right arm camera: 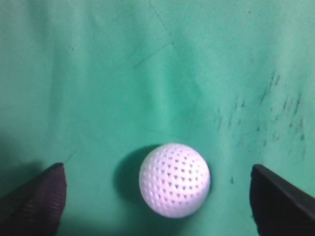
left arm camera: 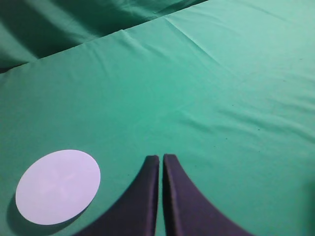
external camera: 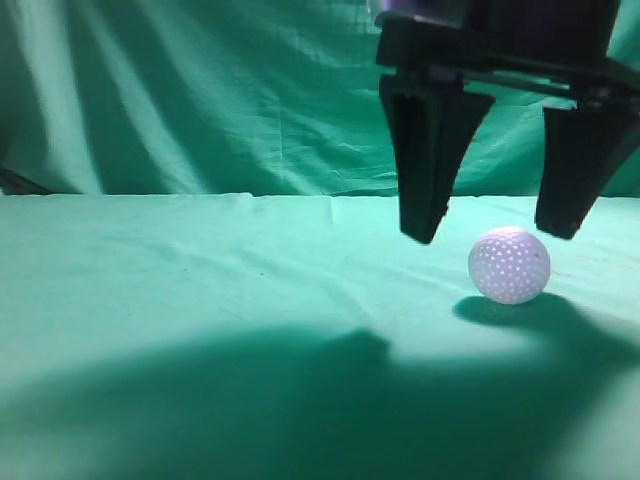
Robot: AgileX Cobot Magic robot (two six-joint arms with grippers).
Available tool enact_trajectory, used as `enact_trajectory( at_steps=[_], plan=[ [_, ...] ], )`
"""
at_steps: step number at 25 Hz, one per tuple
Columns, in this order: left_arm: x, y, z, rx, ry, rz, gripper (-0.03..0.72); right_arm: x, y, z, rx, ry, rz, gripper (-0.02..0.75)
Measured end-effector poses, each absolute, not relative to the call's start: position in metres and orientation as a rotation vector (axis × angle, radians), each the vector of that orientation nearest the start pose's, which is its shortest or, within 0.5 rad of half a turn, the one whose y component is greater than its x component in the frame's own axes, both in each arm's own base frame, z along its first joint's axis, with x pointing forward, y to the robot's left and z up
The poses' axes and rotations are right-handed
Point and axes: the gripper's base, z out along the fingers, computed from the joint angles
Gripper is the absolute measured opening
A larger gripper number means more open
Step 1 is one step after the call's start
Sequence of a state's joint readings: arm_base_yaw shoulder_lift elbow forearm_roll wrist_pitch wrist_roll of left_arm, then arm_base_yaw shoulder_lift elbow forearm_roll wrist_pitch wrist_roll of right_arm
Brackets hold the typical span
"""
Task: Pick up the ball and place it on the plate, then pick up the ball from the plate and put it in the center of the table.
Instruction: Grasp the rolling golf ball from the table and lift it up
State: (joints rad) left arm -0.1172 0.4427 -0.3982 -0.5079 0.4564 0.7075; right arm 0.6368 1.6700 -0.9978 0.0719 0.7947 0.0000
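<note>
Two spread R gripper [external camera: 497, 237] fingers above ball [external camera: 510, 264].

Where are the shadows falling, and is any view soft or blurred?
Exterior view: a broad dark shadow covers the near table, and the ball casts a shadow to its right; the right gripper looks slightly soft. Right wrist view: the ball's shadow lies to its left and its dimples are sharp. Left wrist view: the plate has a thin shadow at its lower-left edge.
</note>
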Motion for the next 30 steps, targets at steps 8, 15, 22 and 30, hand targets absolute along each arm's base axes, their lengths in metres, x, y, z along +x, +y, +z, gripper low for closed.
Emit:
enact_trajectory(
  at_steps=[8,15,22,30],
  plan=[
    [0.091,-0.030,0.280,0.487,1.864,-0.124,0.000,0.249,0.190,0.167,-0.872,2.902,0.145,0.608],
    [0.091,-0.030,0.280,0.487,1.864,-0.124,0.000,0.252,0.190,0.166,-0.871,2.884,0.136,0.495],
    [0.091,-0.030,0.280,0.487,1.864,-0.124,0.000,0.256,0.181,0.167,-0.856,2.883,-0.036,0.327],
    [0.091,-0.030,0.280,0.485,1.864,-0.126,0.000,0.271,0.194,0.198,-0.802,2.877,0.013,0.327]
  ],
)
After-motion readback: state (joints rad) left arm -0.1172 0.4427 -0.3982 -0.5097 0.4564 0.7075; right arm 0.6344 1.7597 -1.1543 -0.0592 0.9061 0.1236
